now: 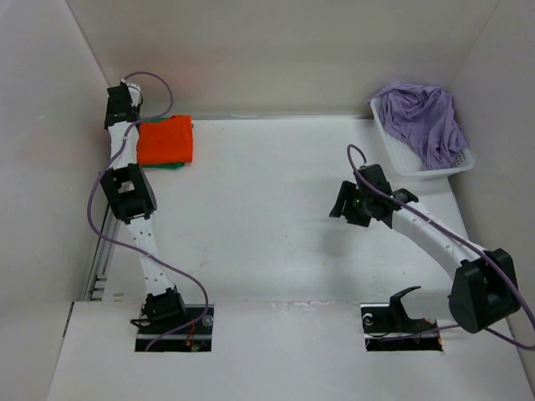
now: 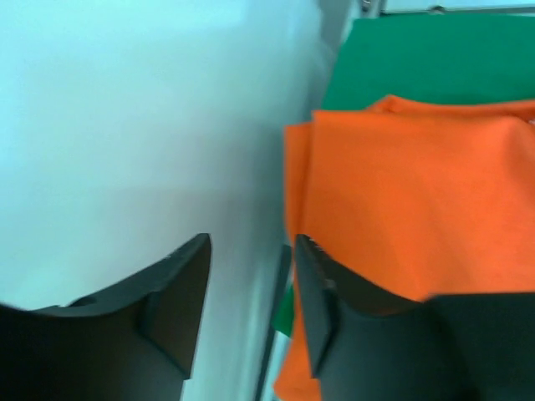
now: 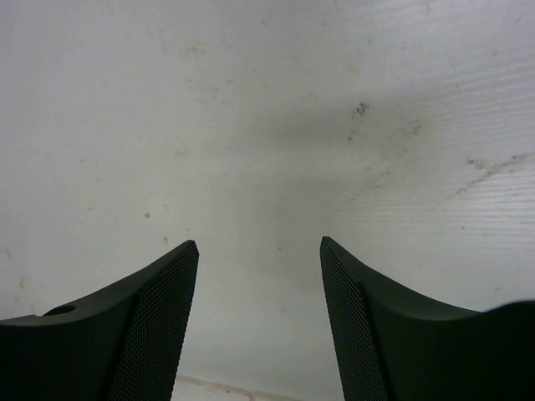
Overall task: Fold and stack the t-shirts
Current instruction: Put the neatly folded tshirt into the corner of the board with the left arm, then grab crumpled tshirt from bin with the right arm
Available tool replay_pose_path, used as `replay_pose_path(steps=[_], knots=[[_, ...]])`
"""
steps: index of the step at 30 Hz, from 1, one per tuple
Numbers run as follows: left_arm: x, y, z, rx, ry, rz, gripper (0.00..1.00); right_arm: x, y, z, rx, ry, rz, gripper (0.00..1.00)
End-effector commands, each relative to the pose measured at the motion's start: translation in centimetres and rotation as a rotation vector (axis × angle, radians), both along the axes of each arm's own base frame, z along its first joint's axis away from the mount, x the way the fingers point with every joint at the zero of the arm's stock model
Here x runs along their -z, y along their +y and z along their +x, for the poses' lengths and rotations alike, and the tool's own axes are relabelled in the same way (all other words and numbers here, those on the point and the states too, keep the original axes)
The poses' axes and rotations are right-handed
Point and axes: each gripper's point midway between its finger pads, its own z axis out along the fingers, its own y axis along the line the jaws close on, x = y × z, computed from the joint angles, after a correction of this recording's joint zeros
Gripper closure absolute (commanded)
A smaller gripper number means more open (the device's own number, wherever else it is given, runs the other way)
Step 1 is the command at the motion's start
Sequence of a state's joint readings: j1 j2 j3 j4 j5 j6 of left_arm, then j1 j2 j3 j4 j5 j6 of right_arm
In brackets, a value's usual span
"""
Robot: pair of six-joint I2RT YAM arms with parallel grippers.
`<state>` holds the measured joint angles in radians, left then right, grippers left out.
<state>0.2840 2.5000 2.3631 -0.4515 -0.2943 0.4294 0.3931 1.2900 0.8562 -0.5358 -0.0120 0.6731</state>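
Note:
A folded bright orange t-shirt (image 1: 165, 140) lies at the table's far left, on top of a green t-shirt (image 1: 173, 165) whose edge peeks out below it. My left gripper (image 1: 124, 111) hangs just left of this stack. In the left wrist view the left gripper (image 2: 251, 244) is open, its jaws apart with only white surface between them. The orange t-shirt (image 2: 418, 192) and the green t-shirt (image 2: 435, 63) lie just to their right. The lavender t-shirt (image 1: 425, 119) sits crumpled in the white basket (image 1: 399, 154). My right gripper (image 1: 344, 205) (image 3: 259, 246) is open over bare table.
White walls enclose the table on the left, back and right. The basket stands in the far right corner. Purple cables trail along both arms. The right arm's elbow (image 1: 485, 292) juts out at the near right.

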Motion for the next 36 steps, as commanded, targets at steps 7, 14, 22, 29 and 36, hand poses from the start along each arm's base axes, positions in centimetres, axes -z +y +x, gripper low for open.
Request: replay_pose_path(steps=[7,14,22,29,36], knots=[[-14.6,-6.4,-3.9,0.163,-0.19,0.034,0.36,-15.3,-8.5,12.0,0.136,-0.305,-0.258,0.24],[-9.8,-19.4,-9.8,0.451,-0.005,-0.211,0.32,-17.0,-23.4,20.1,0.502,-0.349,-0.418,0.0],[-4.3,-25.1,-13.8,0.513,0.167,-0.394,0.33,-12.1,-35.2,23.6,0.789,-0.278,-0.629,0.0],[-2.2,-26.0,-13.5,0.49,0.241,-0.426,0.33,-7.0,-36.5,28.0,0.674,-0.235,-0.647,0.0],[-1.1,-26.3,-12.7,0.487,0.277,-0.388,0.33,-2.7,-37.3,28.2,0.631,-0.12,-0.617,0.14]])
